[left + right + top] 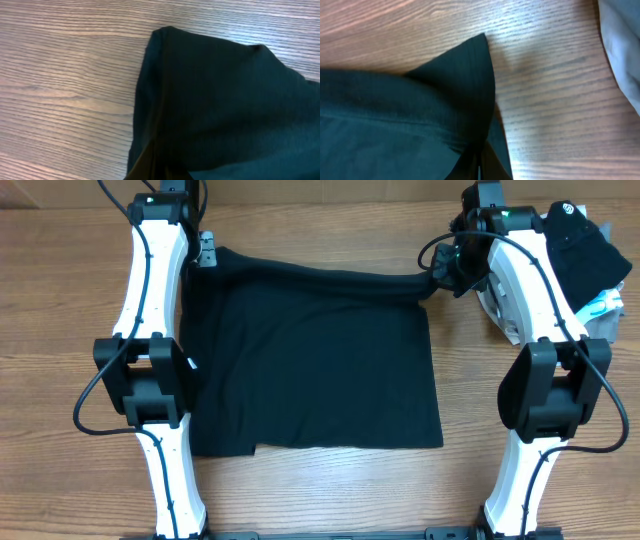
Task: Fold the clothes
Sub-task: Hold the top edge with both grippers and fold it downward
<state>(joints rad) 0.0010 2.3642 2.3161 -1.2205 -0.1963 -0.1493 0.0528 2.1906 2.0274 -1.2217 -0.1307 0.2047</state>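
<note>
Up at the far edge of the table (pixel 60 300), both my grippers are pinched tight on the black T-shirt (pixel 310 370): left gripper (pixel 205 252) on one far corner, right gripper (pixel 440 278) on the other, with the rest lying flat mid-table. To fold it well, I reckon both corners should travel level and taut toward the near hem. Fabric's thin, soft and matte, and it droops between the pinches. The tabletop's smooth woodgrain.

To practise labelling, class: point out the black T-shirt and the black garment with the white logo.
black T-shirt (pixel 310 370): overhead view, middle of its flat fabric.
black garment with white logo (pixel 590 255): overhead view, its dark fabric.
</note>
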